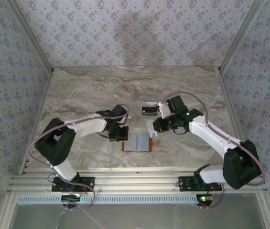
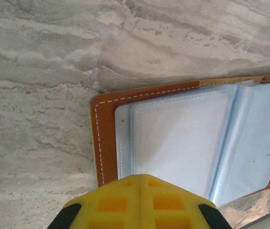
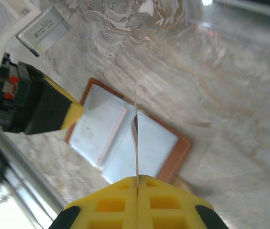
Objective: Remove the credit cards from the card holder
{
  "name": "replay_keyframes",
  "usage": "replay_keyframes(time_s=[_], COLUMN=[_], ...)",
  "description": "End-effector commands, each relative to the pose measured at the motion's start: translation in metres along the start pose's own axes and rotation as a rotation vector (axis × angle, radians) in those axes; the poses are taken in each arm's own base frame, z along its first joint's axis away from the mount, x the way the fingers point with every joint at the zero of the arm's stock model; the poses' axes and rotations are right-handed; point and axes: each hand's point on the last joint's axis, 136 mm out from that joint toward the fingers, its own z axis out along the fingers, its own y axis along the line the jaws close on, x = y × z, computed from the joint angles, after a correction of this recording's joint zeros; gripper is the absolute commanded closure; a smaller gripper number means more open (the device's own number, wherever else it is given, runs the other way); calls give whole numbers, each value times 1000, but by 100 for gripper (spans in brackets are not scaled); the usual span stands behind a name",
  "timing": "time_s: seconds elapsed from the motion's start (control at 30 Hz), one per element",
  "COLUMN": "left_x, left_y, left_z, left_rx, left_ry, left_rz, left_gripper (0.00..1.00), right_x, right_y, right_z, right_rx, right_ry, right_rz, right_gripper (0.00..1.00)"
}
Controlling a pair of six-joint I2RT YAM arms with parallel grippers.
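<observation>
The open wallet [image 1: 137,142] lies on the table [image 1: 77,95] near the middle of its near edge. The left gripper [image 2: 140,183], jaws pressed together, sits over the wallet's left page. The right gripper [image 3: 137,180] pinches a thin card [image 3: 135,140] edge-on above the wallet. A second card [image 1: 148,109] lies farther back.

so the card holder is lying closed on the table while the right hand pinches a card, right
Not closed: the card holder lies open on the table, pale inside up, as the right wrist view shows. The right hand does pinch a card.
</observation>
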Motion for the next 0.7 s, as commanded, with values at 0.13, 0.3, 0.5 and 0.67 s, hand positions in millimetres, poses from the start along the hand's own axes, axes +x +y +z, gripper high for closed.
replay_keyframes(time_s=[0.13,0.3,0.5,0.67], left_x=[-10,-10,-7,-7], left_y=[-4,1,10,11], left_z=[-22,-27,-28,-36], left_rx=[22,24,26,36], left_ry=[-68,-87,-99,-120], left_rz=[15,17,6,12], left_gripper=[94,93,93,93], right_x=[-2,-5,-8,-26], right_y=[-23,-43,-52,-47], right_z=[-15,-25,-35,-41], right_rx=[148,259,342,354], right_ry=[89,196,296,297], right_rz=[-509,-657,-804,-921], right_gripper=[100,100,100,100])
